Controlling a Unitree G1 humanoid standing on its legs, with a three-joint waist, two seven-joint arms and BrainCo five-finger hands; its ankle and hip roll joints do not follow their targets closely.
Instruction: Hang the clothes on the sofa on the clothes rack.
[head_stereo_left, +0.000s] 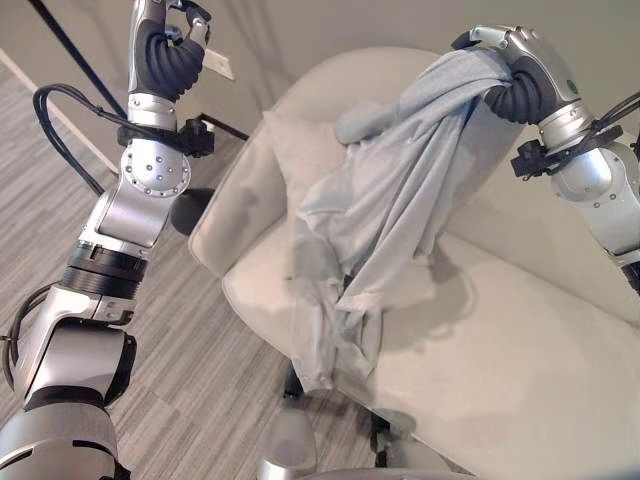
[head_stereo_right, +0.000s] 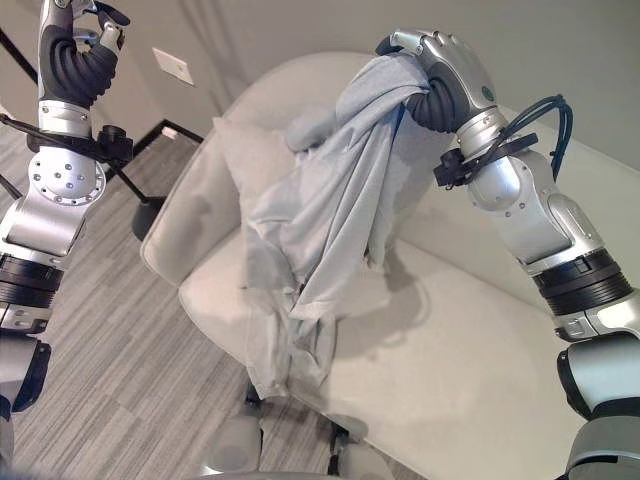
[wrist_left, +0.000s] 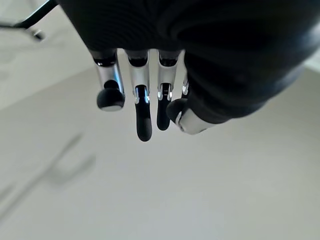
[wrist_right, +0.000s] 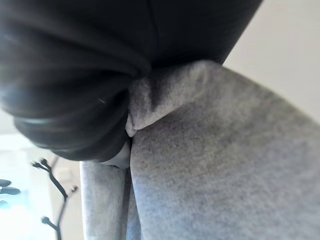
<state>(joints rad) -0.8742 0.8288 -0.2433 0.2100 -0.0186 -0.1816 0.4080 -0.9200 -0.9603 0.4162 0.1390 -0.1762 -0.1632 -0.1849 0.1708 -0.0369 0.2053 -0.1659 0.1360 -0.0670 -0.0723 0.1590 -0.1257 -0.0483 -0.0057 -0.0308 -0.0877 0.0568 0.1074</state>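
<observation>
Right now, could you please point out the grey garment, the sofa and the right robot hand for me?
grey garment (head_stereo_left: 385, 210): left eye view, on its hanging folds.
sofa (head_stereo_left: 520, 340): left eye view, on the bare seat cushion.
right robot hand (head_stereo_right: 450, 62): right eye view, on its back.

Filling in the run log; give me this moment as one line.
stage: lifting | right hand: shut on light grey cloth garment, raised over cream upholstered sofa, hem trailing on seat | left hand: raised, empty

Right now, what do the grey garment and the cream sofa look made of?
Grey garment, gripped by the right hand: soft matte knit, probably cotton jersey; it drapes in limp folds with fuzzy nap close up. Cream sofa: padded, likely matte woven upholstery; rounded cushions, no sheen.
</observation>
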